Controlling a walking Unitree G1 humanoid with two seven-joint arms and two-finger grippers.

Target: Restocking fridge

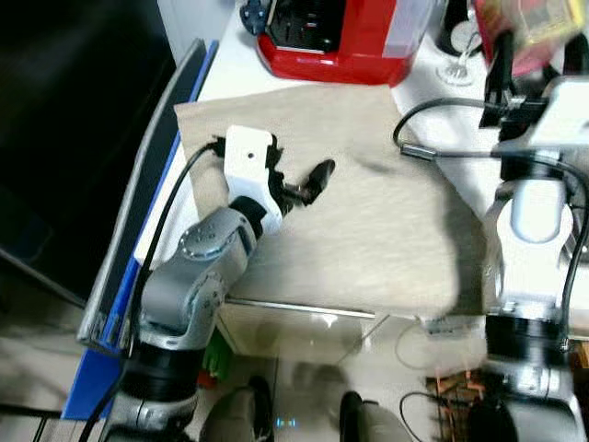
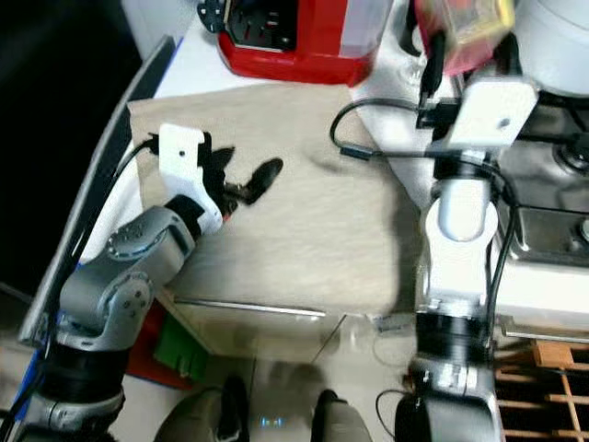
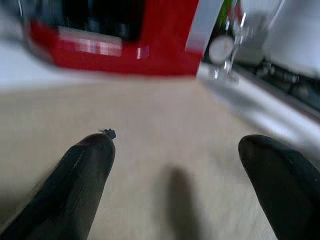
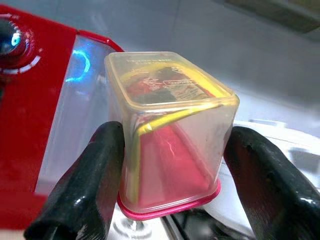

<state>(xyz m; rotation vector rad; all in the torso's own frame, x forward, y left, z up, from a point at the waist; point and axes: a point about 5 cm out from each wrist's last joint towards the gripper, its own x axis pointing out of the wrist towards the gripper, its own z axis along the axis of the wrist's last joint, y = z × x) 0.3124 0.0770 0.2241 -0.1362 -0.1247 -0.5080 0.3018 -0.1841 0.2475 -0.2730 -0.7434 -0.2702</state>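
My right gripper (image 4: 175, 137) is shut on a clear plastic container (image 4: 170, 135) with a pink lid and red and yellow contents. It holds the container (image 2: 465, 23) up at the back of the counter, beside the red appliance. My left gripper (image 3: 175, 145) is open with nothing between its black fingers (image 3: 85, 170). It hovers low over a beige cloth (image 1: 368, 221) that covers the counter, towards the cloth's left side (image 1: 308, 184).
A red appliance (image 1: 340, 37) stands at the back of the counter with a wine glass (image 1: 457, 64) to its right. A steel stove top (image 2: 552, 212) lies on the right. A black cable (image 2: 368, 147) loops over the cloth. A dark panel (image 1: 64, 138) lies to the left.
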